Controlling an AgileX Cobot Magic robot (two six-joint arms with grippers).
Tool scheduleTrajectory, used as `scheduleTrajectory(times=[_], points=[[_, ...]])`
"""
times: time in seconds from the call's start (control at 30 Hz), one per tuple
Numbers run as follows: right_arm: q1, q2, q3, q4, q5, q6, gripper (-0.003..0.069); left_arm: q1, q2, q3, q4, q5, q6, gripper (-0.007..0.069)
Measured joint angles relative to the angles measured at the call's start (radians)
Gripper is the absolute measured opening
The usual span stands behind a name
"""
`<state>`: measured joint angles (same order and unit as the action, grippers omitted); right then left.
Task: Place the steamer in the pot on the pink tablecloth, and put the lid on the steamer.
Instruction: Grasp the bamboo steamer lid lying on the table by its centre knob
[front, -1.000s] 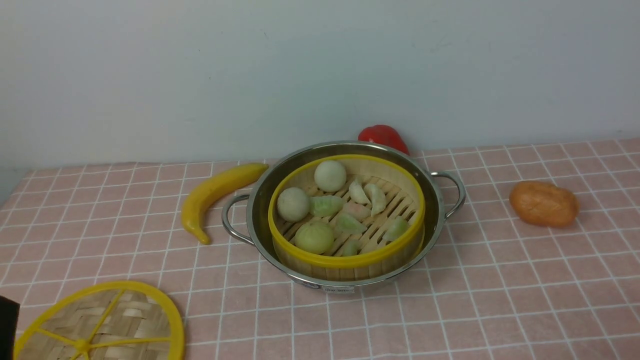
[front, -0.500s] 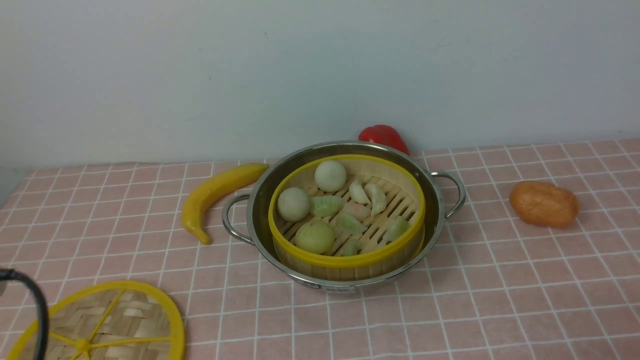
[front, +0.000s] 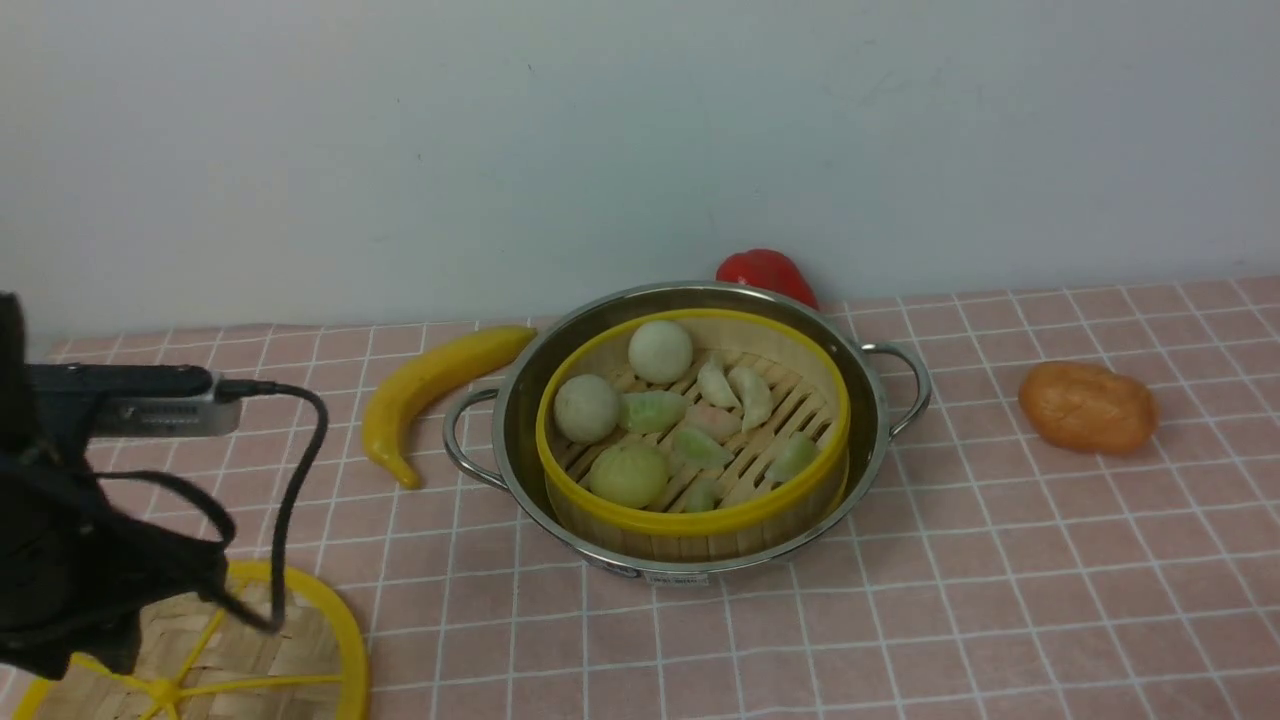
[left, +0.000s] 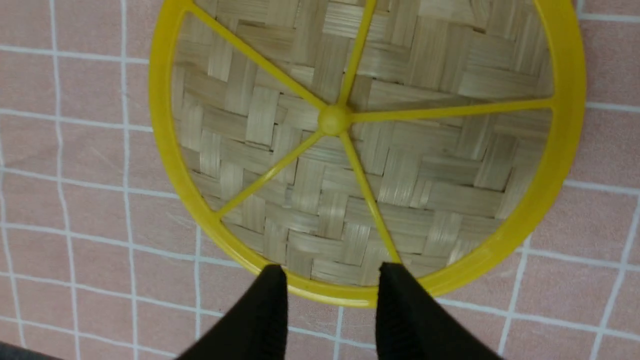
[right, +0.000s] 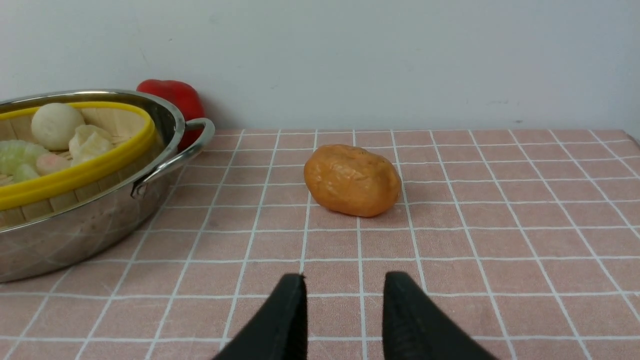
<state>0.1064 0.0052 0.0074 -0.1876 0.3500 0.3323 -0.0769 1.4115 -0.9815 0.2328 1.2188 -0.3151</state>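
The steamer (front: 690, 523), a bamboo basket with a yellow rim, sits inside the steel pot (front: 518, 410) on the pink tablecloth (front: 1000, 600). It holds buns and dumplings. The lid (front: 310, 640), a woven disc with yellow spokes, lies flat on the cloth at the front left. My left arm (front: 70, 560) hangs over the lid. In the left wrist view my left gripper (left: 333, 270) is open and empty, its tips above the lid's (left: 425, 165) yellow rim. My right gripper (right: 345, 277) is open and empty above bare cloth, right of the pot (right: 100, 220).
A yellow banana (front: 430, 385) lies left of the pot. A red pepper (front: 765, 272) stands behind the pot at the wall. An orange potato-like lump (front: 1087, 407) lies to the pot's right, and it also shows in the right wrist view (right: 352, 180).
My left arm has come into the front view from the lower left edge and now covers part of the lid. The pot, steamer and lid have not moved.
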Motion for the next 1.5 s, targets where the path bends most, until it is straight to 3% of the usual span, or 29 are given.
scheduleTrajectory(times=[0.2,0.37,0.57,0.8,1.5], points=[[0.0,0.0,0.001,0.0,0.0,0.0,0.024,0.011,0.185,-0.055,0.008,-0.001,-0.038,0.0243],[0.0,0.0,0.001,0.0,0.0,0.0,0.024,0.078,0.278,-0.061,0.031,-0.016,-0.097,0.0243],[0.0,0.0,0.001,0.0,0.0,0.0,0.024,0.147,0.3,-0.062,-0.03,-0.103,-0.11,0.0243],[0.0,0.0,0.001,0.0,0.0,0.0,0.024,0.151,0.304,-0.069,-0.112,-0.156,-0.054,0.0243],[0.0,0.0,0.001,0.0,0.0,0.007,0.024,0.156,0.405,-0.075,-0.114,-0.125,-0.041,0.0227]])
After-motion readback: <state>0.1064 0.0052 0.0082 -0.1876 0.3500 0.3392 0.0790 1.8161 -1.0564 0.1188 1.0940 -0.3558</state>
